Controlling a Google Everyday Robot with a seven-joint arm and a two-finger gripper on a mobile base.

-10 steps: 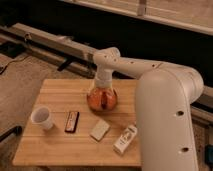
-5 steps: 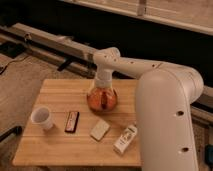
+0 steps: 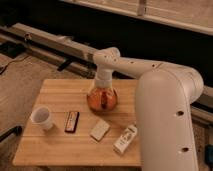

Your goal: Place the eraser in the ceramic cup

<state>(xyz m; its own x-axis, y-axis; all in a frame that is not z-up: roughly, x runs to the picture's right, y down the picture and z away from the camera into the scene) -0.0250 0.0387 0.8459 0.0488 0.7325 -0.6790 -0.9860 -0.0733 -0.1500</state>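
The eraser [image 3: 72,121], a flat dark bar with a reddish stripe, lies on the wooden table [image 3: 60,145] just right of the white ceramic cup [image 3: 42,118], which stands upright near the left edge. My gripper [image 3: 103,98] hangs at the end of the white arm over the round orange bowl [image 3: 102,100] at the table's back middle, well to the right of the eraser and behind it. It holds nothing that I can see.
A pale tan block [image 3: 100,129] lies right of the eraser. A white bottle [image 3: 125,139] lies on its side near the front right. My bulky white arm [image 3: 165,115] covers the table's right side. Metal rails [image 3: 55,42] run behind the table.
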